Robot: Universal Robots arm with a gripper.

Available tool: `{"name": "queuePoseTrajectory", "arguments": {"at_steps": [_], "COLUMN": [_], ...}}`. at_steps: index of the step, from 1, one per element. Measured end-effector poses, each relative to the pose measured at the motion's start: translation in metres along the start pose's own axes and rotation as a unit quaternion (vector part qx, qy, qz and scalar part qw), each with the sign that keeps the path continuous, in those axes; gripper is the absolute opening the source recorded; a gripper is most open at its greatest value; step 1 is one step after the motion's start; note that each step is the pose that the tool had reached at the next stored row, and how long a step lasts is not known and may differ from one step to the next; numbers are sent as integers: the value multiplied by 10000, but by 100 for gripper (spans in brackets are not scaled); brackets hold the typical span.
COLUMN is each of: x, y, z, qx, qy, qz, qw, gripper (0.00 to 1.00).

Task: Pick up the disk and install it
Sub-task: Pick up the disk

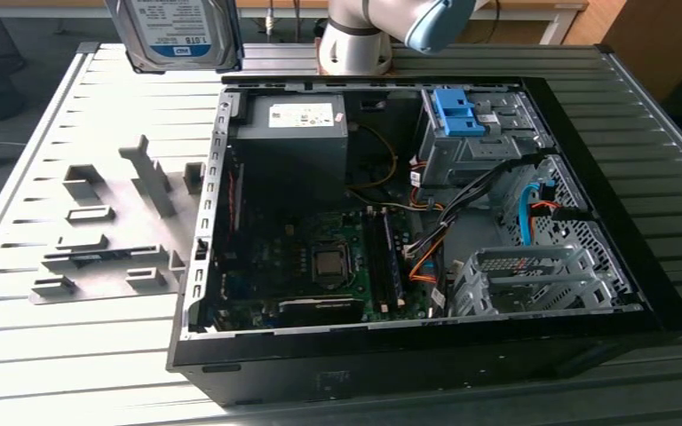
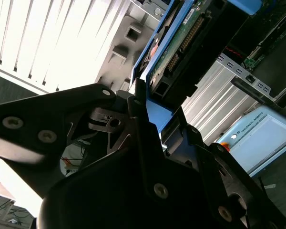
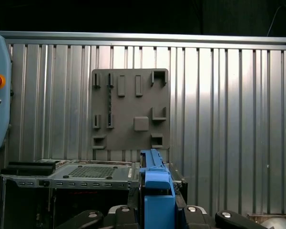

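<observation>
1. In the exterior view the disk (image 1: 175, 31) hangs in the air at 11 o'clock from the open computer case (image 1: 639, 275), with its label facing the camera.
2. In the second wrist view the gripper (image 2: 155, 112) pinches the disk by its blue frame, one finger on each side.
3. A blue clip piece (image 1: 462, 111) sits inside the case at 1 o'clock.
4. A grey fixture plate (image 1: 116, 241) lies on the slatted table (image 1: 68, 355), at 9 o'clock from the case.
</observation>
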State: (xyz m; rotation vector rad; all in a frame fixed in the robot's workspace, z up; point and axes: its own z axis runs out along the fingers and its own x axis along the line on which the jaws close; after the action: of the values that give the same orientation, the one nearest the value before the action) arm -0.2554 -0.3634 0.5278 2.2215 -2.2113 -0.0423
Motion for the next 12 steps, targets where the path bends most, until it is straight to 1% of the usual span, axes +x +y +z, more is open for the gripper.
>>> {"name": "queuePoseTrajectory", "arguments": {"at_steps": [12], "x": [0], "y": [-3], "z": [0], "qx": [0], "qy": [0], "qz": [0], "qw": [10000], "gripper": [36]}}
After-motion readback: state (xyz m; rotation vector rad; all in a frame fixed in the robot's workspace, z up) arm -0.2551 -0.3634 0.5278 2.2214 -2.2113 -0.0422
